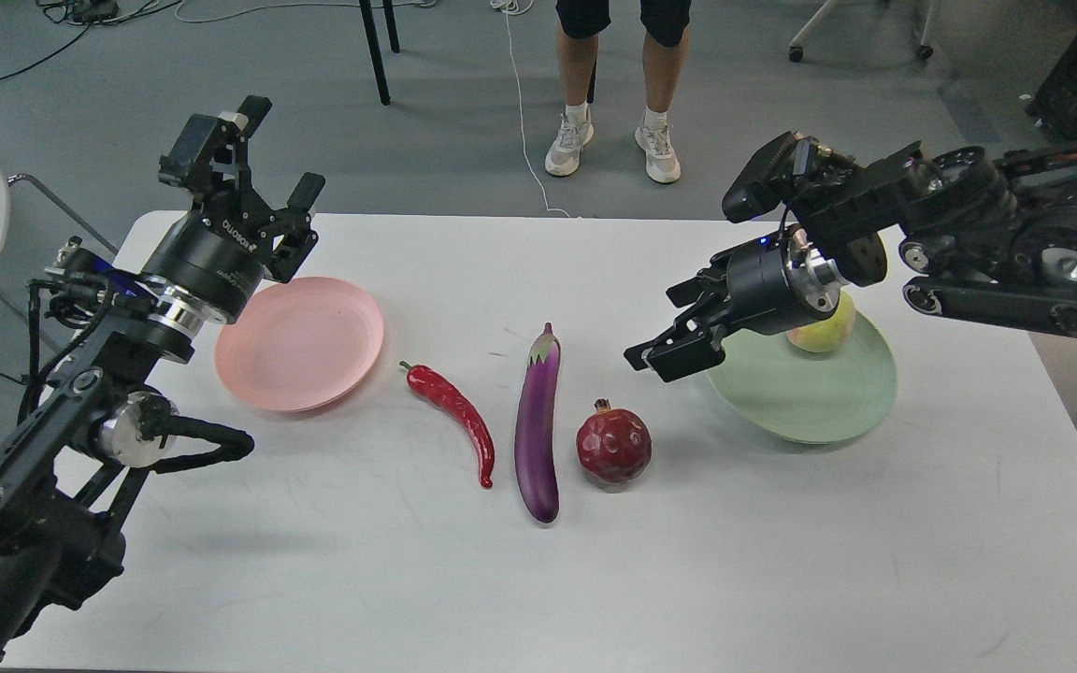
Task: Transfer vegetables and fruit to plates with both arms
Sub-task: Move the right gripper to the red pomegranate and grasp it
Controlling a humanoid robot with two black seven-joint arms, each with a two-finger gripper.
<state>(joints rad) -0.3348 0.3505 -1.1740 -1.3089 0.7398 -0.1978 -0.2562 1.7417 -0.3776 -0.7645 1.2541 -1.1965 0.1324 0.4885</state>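
Here the left gripper (263,164) hangs above the far left part of the white table (782,561), its two fingers spread wide and holding nothing; the pale pink plate (300,343) lies just below and to the right of it, bare, its left rim partly hidden behind the wrist. The right gripper (665,341) points leftward and down, just off the left rim of the pale sage green plate (805,393); its fingers are spread wide and nothing sits between them, though seen nearly side-on the gap is hard to judge. Behind that gripper's wrist, on the far part of the green plate, rests the yellow-green peach (824,332), half hidden by the silver wrist ring. Below and slightly left of the right gripper, the dark red pomegranate (613,445) stands on the table, crown up, near the green plate's left rim but apart from it; just beside it to the left lies the purple eggplant (538,425), lengthwise, calyx at the far end; further left, between the eggplant and the pink plate, lies the red chili pepper (452,407), its green stem toward the pink plate. Beyond the table's far edge, a person's legs in white sneakers (613,145) stand on the grey floor.
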